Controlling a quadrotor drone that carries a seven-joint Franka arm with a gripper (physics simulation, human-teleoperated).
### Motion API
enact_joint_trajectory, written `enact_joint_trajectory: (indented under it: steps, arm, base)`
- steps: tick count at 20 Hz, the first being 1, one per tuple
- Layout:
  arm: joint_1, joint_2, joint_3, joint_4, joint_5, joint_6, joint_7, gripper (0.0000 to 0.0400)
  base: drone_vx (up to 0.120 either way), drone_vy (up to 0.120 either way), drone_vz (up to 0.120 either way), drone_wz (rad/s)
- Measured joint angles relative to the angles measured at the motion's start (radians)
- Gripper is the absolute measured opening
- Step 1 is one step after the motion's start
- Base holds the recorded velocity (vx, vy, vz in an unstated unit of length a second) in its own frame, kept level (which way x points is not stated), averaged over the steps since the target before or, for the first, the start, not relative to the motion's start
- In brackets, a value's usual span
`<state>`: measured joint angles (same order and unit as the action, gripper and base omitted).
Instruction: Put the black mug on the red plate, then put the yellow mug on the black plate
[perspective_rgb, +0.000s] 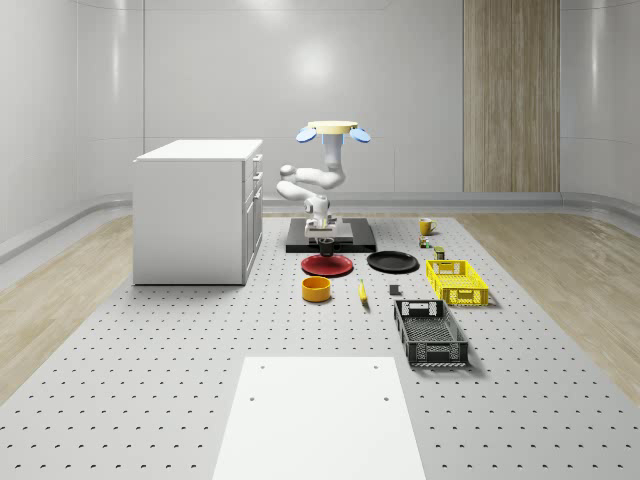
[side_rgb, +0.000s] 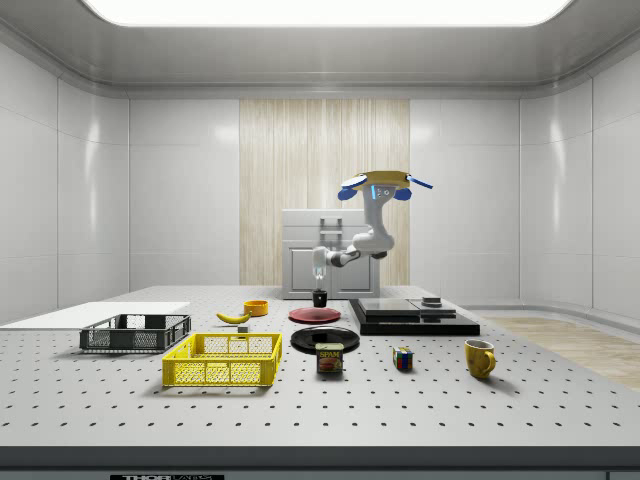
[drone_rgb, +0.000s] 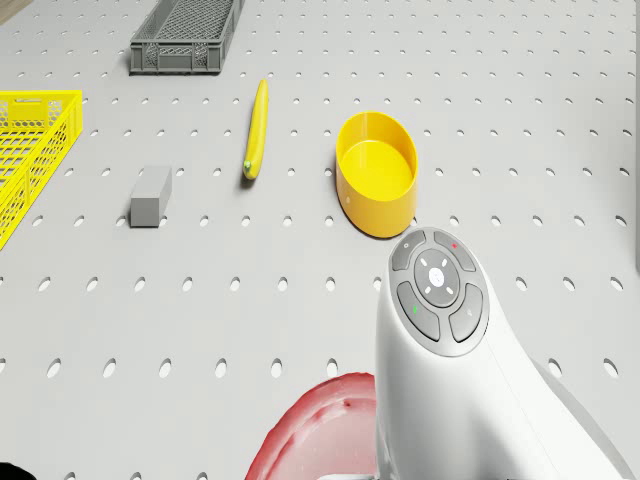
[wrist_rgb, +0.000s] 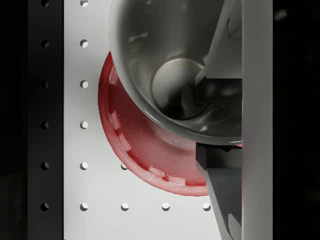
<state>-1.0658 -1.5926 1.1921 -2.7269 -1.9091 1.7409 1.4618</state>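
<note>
Black mug (perspective_rgb: 326, 244) upright, mouth up, long axis vertical, clamped at the rim by the gripper (perspective_rgb: 323, 236): one finger inside the cup, one outside in the wrist view. It hangs above the red plate (perspective_rgb: 327, 265); can't tell if it touches. Drone (perspective_rgb: 332, 129) hovers over the black platform (perspective_rgb: 350, 238), arm reaching down toward the plate. Black plate (perspective_rgb: 392, 262) just beside the red one, yellow bowl (perspective_rgb: 316, 289) and banana (perspective_rgb: 362, 291) near. Yellow mug (perspective_rgb: 426, 226) well apart. White cabinet (perspective_rgb: 200, 210) nearby, on the whole-scene view's left.
</note>
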Motion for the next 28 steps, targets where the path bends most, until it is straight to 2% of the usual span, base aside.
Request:
enact_joint_trajectory:
  steps: [4, 13, 14, 15, 17, 19, 23, 28]
  arm:
    - [-0.01, 0.007, -0.037, 0.016, -0.034, 0.014, 0.001, 0.011]
    - [-0.064, 0.033, -0.055, 0.072, -0.053, 0.018, 0.008, 0.011]
    - [-0.068, 0.035, -0.058, 0.075, -0.056, 0.019, 0.008, 0.0133]
    - [-0.07, 0.037, -0.061, 0.079, -0.059, 0.02, 0.008, 0.0192]
    - [-0.072, 0.038, -0.06, 0.081, -0.058, 0.019, 0.008, 0.0274]
    - [-0.07, 0.038, -0.049, 0.077, -0.048, 0.013, 0.008, 0.0323]
    - [-0.059, 0.034, -0.01, 0.06, -0.014, -0.007, 0.006, 0.0372]
    - [-0.045, 0.028, 0.049, 0.037, 0.039, -0.033, 0.004, 0.0392]
  base:
    - [0.0, 0.0, 0.0, 0.0]
    - [0.0, 0.0, 0.0, 0.0]
    - [0.0, 0.0, 0.0, 0.0]
    - [0.0, 0.0, 0.0, 0.0]
    - [0.0, 0.0, 0.0, 0.0]
    - [0.0, 0.0, 0.0, 0.0]
    - [0.0, 0.0, 0.0, 0.0]
    - [0.0, 0.0, 0.04, 0.0]
